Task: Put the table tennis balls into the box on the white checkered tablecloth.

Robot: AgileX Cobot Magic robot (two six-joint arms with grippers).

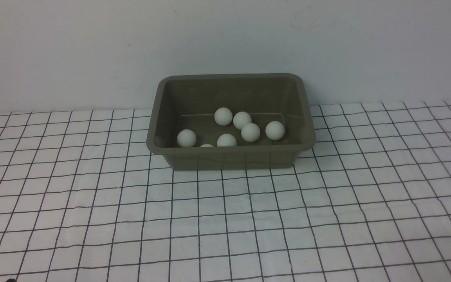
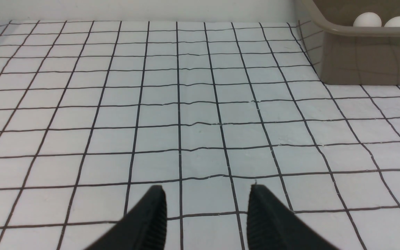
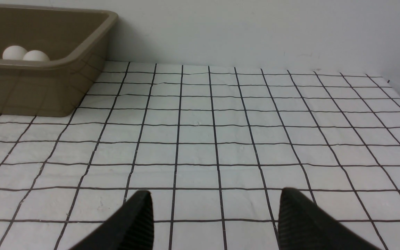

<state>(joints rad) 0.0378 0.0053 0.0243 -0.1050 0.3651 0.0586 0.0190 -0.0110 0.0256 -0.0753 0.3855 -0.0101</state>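
Wall (image 1: pixel 92 51): plain pale grey-white, spanning the scene from 9 to 3 o'clock behind the table
Marks: faint scuffs and small specks on the wall, toward 1 o'clock
Light: soft, even, with only mild shadow where wall meets table
Corner: in the right wrist view the wall turns at the far edge

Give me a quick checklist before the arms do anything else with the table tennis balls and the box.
1. Table tennis balls in the box: seven visible, ok.
2. Balls left on the white checkered tablecloth: none in view, ok.
3. Box upright: ok.
4. Left tool empty, jaws apart: ok.
5. Right tool empty, jaws apart: ok.
6. Balls outside all views: cannot tell.
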